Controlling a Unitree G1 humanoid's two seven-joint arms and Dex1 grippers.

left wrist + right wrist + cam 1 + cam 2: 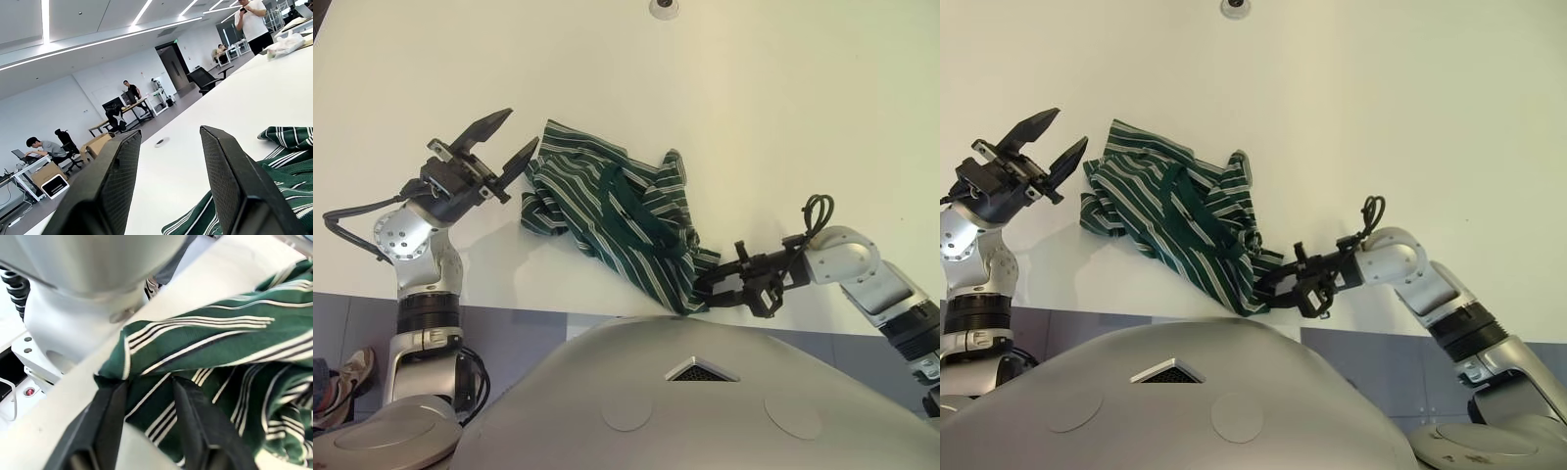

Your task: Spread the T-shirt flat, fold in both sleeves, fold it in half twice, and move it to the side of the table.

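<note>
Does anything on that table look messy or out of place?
Yes: the T-shirt lies crumpled in a bunched heap instead of flat, and its near corner reaches the front edge of the table, where the right gripper is. The left gripper hangs open beside the heap. Nothing looks torn or spilled.

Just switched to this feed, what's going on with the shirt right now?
The green striped T-shirt lies crumpled on the white table, not yet spread flat, with one corner lying by the near edge. The right gripper is at that corner. The left gripper hovers raised beside the shirt's left edge, jaws open, holding nothing. No sleeve is folded in yet.
</note>
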